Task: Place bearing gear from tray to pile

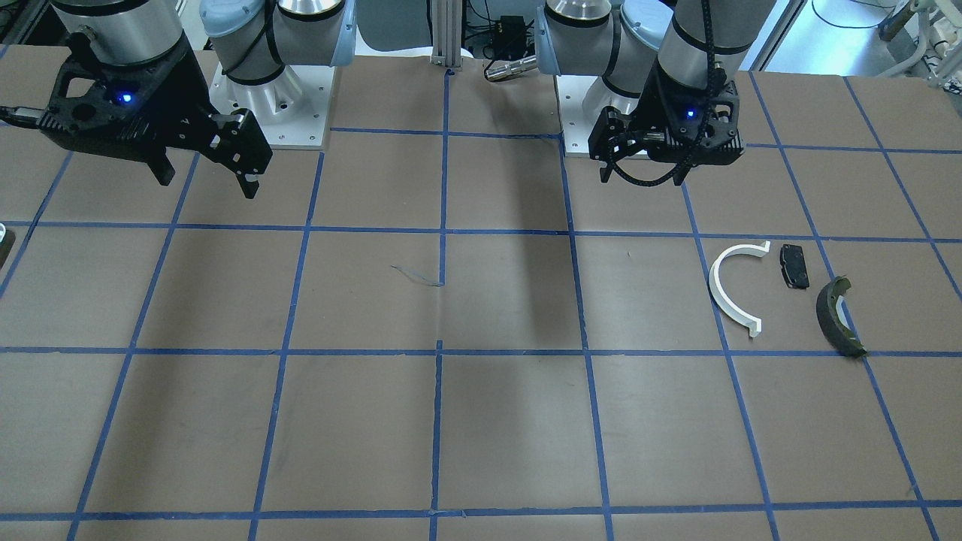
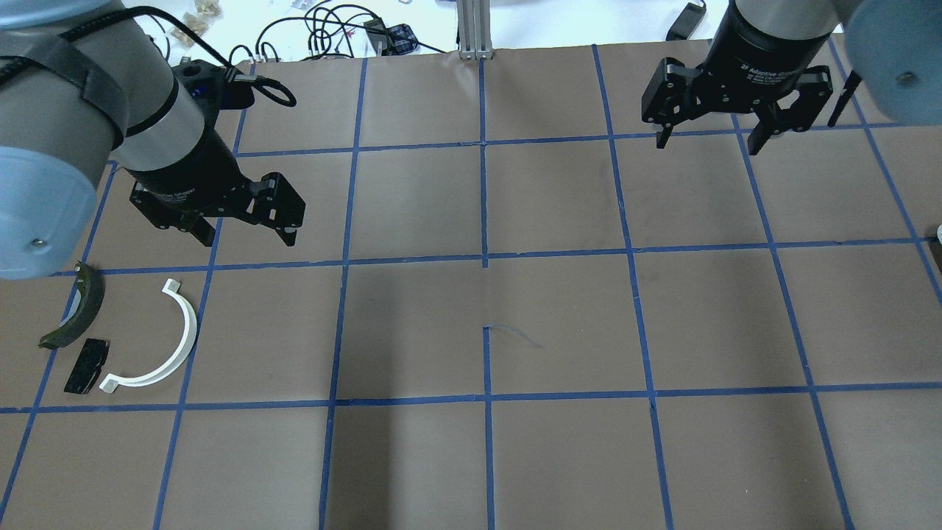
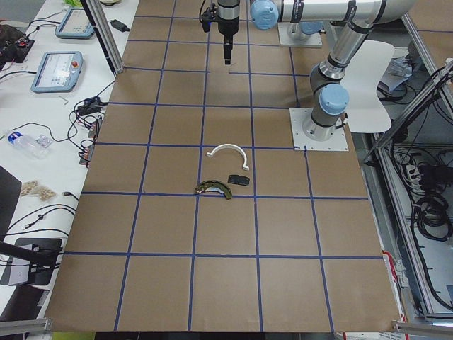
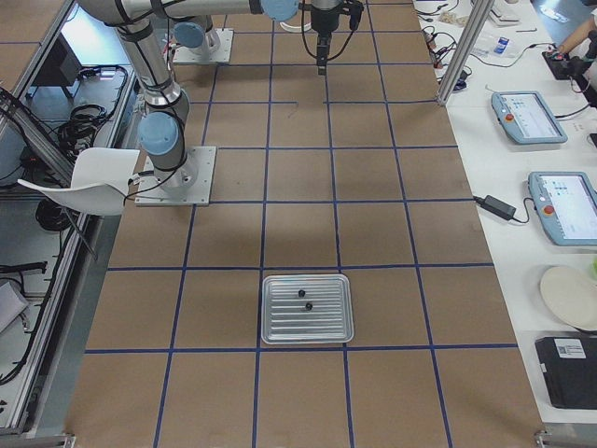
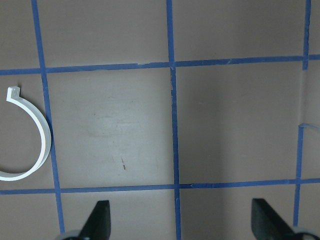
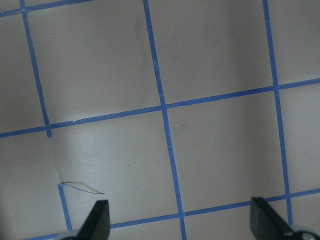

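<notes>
Blue tape (image 2: 483, 199) is running in a grid over the brown bench (image 2: 559, 324). Two pendants (image 4: 529, 117) (screens up) are lying alongside.

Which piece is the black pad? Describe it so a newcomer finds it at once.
On the gridded brown table, look beside the left gripper, where three loose parts lie. The black pad sits between the white half-ring and the olive curved shoe. It alone is small, flat and black; both neighbours curve.
</notes>
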You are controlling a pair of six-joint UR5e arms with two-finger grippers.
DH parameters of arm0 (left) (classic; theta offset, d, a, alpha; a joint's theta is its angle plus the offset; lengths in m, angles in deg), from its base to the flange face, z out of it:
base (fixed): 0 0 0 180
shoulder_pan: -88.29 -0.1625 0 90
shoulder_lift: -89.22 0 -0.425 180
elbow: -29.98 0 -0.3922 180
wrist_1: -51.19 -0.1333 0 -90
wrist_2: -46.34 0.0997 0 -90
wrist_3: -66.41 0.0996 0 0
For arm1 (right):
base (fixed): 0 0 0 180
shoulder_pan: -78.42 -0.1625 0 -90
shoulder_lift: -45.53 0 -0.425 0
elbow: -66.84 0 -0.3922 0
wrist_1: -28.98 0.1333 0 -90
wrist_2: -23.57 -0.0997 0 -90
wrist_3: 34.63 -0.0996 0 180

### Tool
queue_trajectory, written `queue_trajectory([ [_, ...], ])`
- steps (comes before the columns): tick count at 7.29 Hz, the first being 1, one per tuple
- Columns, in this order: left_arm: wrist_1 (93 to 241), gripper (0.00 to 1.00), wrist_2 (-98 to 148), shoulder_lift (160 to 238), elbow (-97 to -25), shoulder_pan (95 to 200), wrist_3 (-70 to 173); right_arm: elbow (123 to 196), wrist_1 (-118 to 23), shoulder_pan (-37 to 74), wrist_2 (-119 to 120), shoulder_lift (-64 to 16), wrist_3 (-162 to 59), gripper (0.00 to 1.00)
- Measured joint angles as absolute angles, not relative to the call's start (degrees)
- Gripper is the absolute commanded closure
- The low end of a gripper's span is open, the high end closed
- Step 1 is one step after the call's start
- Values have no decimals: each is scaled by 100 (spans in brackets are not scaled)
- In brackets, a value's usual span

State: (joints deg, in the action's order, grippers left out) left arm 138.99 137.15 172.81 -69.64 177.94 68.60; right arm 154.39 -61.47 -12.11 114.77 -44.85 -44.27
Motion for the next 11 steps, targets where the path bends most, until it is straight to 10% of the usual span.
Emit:
queue_trajectory([
  [11,13785,0,13731,17288,-6951,17794,6860,15422,-6014,-461,11666,-4496,-2380,0],
])
